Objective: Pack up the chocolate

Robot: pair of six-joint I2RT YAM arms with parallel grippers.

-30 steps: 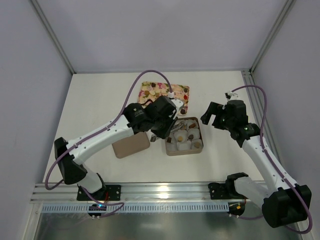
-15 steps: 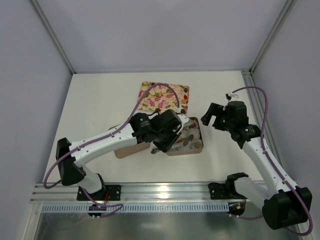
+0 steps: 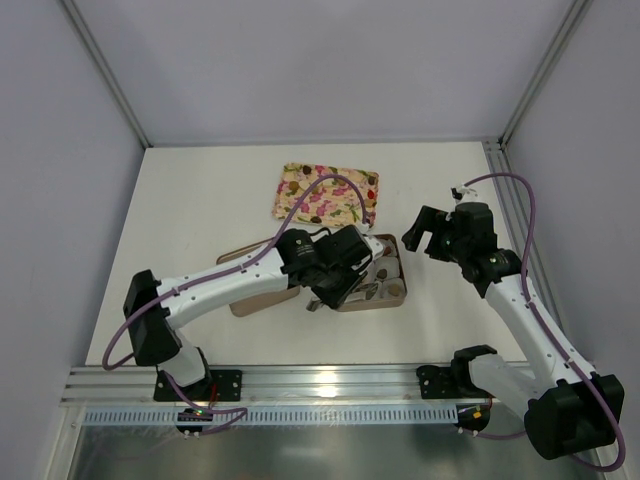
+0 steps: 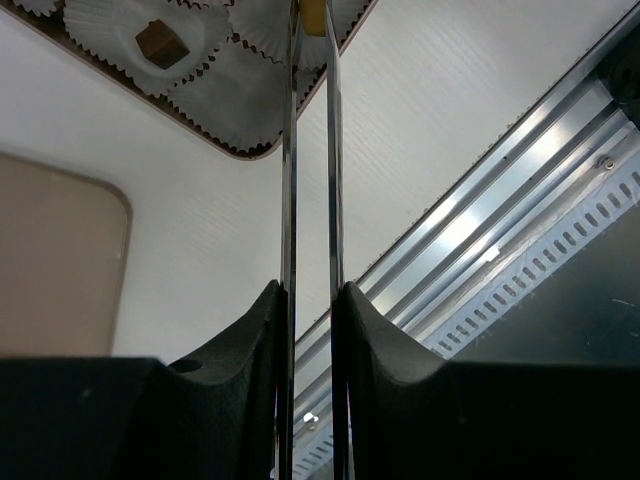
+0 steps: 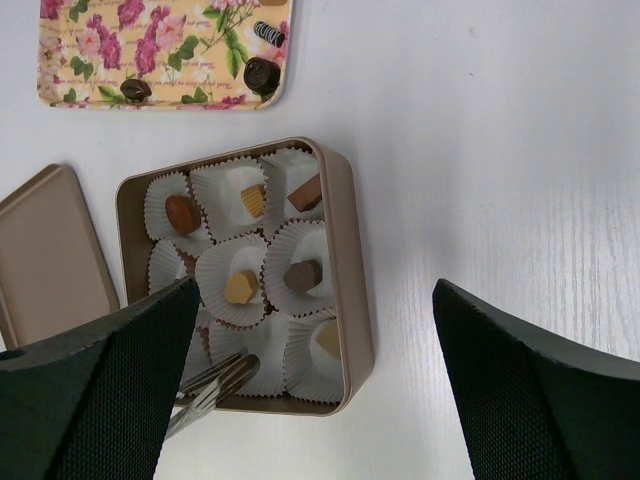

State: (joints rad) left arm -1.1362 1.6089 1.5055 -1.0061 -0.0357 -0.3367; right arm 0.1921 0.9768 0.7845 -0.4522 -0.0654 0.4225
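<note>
While the right gripper [image 3: 428, 235] hangs above the table [image 3: 200, 210] to the right of the tin [image 5: 350, 260], its jaws spread wide with nothing between them, the left gripper [image 5: 240, 370] pinches a tan chocolate [image 4: 312, 10]. The piece is caught between the tips of its long, thin metal fingers [image 4: 288, 200], which stand almost together. It sits over the white paper cups [image 5: 225, 185] at the tin's near left corner. Inside the tin at least six chocolates [image 5: 240, 287] lie in cups, three dark brown and three tan. The open tin rests around the middle of the table, a little closer to the near edge. Its lid [image 5: 50, 250] lies flat just beside it on the left, partly under the left arm. A flowered tray [image 3: 300, 190] sits toward the far edge, behind the tin, and carries a few more dark pieces [image 5: 262, 73] close to its near edge.
</note>
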